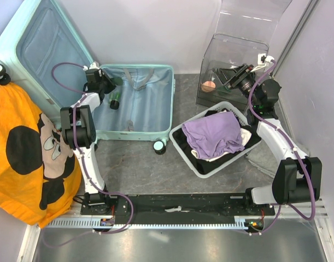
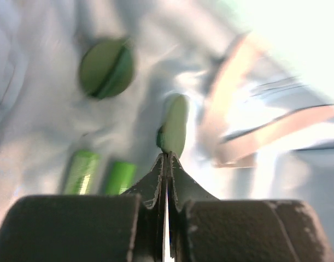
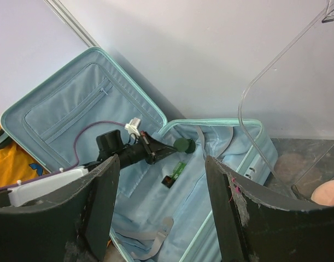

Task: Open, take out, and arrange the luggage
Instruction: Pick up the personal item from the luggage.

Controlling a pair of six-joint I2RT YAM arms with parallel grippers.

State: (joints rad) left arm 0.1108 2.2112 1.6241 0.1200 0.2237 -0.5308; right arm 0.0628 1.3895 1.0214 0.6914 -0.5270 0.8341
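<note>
The mint suitcase lies open on the floor, its lid leaning against the left wall. Inside the pale blue lining, my left gripper is shut on the rim of a thin dark green disc, which also shows at its tips in the right wrist view. A green tube lies on the lining below it. A second blurred green disc shows further back. My right gripper stands open and empty above the clear box, facing the suitcase.
A white mesh basket holding a purple garment and dark clothes stands right of the suitcase. A pink round thing lies in the clear box. An orange cartoon-mouse cloth covers the left side. Grey straps lie in the suitcase.
</note>
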